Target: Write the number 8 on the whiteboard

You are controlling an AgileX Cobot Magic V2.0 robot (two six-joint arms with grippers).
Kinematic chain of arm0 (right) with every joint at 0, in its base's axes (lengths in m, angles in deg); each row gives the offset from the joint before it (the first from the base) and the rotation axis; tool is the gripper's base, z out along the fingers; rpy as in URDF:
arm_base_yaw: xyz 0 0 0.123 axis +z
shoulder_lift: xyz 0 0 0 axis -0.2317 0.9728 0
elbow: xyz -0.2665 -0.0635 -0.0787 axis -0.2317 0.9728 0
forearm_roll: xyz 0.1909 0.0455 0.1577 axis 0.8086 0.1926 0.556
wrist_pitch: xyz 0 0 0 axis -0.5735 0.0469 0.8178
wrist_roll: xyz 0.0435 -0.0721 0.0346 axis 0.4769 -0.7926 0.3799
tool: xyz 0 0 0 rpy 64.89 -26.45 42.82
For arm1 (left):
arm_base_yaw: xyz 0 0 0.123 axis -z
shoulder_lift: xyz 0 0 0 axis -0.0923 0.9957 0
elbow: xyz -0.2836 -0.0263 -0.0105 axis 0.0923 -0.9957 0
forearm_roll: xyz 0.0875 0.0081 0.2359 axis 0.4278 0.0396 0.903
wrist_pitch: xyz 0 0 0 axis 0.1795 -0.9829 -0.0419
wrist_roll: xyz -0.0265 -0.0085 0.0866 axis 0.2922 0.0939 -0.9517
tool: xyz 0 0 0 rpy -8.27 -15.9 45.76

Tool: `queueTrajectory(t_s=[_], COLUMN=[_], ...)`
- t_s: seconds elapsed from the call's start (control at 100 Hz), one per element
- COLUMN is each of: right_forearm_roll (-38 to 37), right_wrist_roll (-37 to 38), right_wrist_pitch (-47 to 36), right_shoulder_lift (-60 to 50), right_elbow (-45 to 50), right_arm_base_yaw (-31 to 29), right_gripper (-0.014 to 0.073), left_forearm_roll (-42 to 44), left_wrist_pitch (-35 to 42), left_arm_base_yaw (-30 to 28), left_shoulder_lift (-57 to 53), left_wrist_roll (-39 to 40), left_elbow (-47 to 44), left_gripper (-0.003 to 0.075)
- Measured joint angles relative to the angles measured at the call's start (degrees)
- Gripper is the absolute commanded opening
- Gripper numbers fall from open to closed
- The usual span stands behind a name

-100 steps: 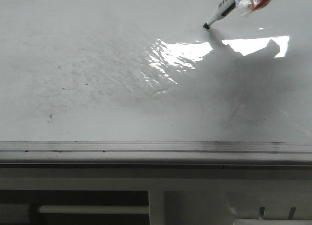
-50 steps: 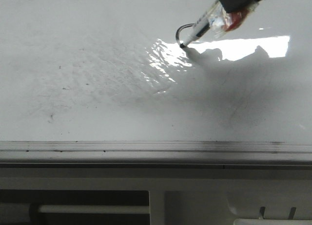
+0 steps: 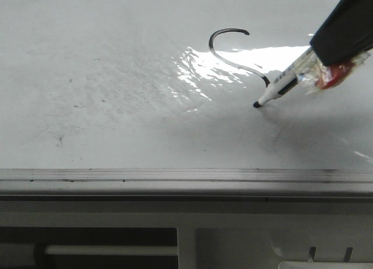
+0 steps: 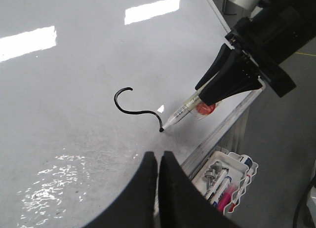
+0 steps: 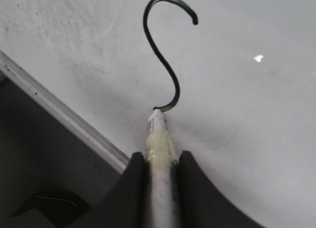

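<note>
The whiteboard (image 3: 105,53) is glossy white with faint grey smudges. On it is a thin black S-shaped stroke (image 3: 211,41), hooked at its far end; it is not a closed number 8. My right gripper (image 3: 326,45) is shut on a white marker (image 3: 281,89) whose black tip touches the board at the stroke's near end. The right wrist view shows the marker (image 5: 159,139) between the fingers and the stroke (image 5: 160,60) beyond it. My left gripper (image 4: 158,159) is shut and empty, above the board near its edge, apart from the stroke (image 4: 129,111).
A bright glare patch (image 3: 213,65) lies beside the stroke. A grey metal edge rail (image 3: 175,176) runs along the board's near side, with white plastic casing (image 3: 233,240) below it. A white tray (image 4: 242,164) holding several markers hangs off the board's edge.
The right gripper moved the marker from the far right of the board leftwards, then towards the near right. The stroke grew from nothing to a small hook, then to an S-shaped curve.
</note>
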Motion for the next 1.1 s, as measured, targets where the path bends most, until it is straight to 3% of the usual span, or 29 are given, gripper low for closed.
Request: queueTrajectory(t_s=[0.14, 0.6, 0.92, 1.02, 1.1], right_forearm_roll=[0.8, -7.1, -4.2, 0.4, 2.2], right_wrist_roll=[0.0, 0.3, -1.4, -6.1, -8.7], right_wrist_pitch=[-3.8, -1.0, 1.5, 3.6, 6.8], right_shoulder_lift=[1.6, 2.6, 0.7, -2.4, -3.7], right_elbow=[0.1, -8.2, -9.1, -9.6, -9.7], right_arm_base_yaw=[0.0, -3.0, -0.6, 4.9, 9.7], right_gripper=[-0.0042, -0.0042, -0.0042, -0.0043, -0.0046], left_forearm_roll=[0.0, 0.0, 0.0, 0.1, 0.2], left_wrist_pitch=[0.0, 0.0, 0.0, -0.6, -1.9], left_arm_base_yaw=[0.0, 0.0, 0.0, 0.0, 0.0], left_shoulder_lift=[0.0, 0.0, 0.0, 0.0, 1.0], left_wrist_roll=[0.0, 0.0, 0.0, 0.0, 0.0], left_elbow=[0.0, 0.0, 0.0, 0.0, 0.0], left_gripper=[-0.002, -0.002, -0.0014, 0.009, 0.027])
